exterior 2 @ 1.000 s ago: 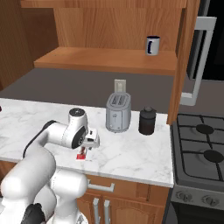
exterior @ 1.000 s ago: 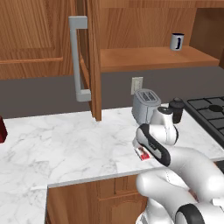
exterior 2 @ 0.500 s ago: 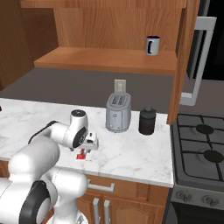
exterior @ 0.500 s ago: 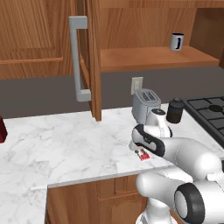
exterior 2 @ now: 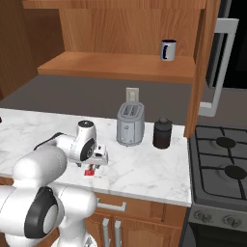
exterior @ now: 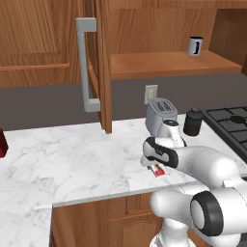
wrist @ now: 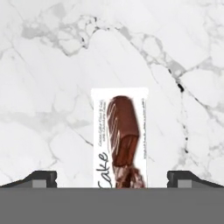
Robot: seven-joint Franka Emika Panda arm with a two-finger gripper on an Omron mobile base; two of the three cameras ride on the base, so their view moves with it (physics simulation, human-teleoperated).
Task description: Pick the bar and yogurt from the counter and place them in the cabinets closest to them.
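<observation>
Though half-hidden under the tool (wrist: pixel 112 179), bar (wrist: pixel 119 138) flat on counter (wrist: pixel 48 87); lower end cut off

The bar (wrist: pixel 119 138) lies flat on the white marble counter (exterior: pixel 72 159), near its front edge, a small white wrapper with a dark brown patch. Above, a wooden cabinet (exterior 2: pixel 120 67) stands open, its door (exterior: pixel 99 62) swung out with a long grey handle.

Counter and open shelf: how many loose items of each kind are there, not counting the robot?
Bar: 1
Toaster: 1
Dark jar: 1
Dark red block: 1
Mug on the shelf: 1
Total: 5
</observation>
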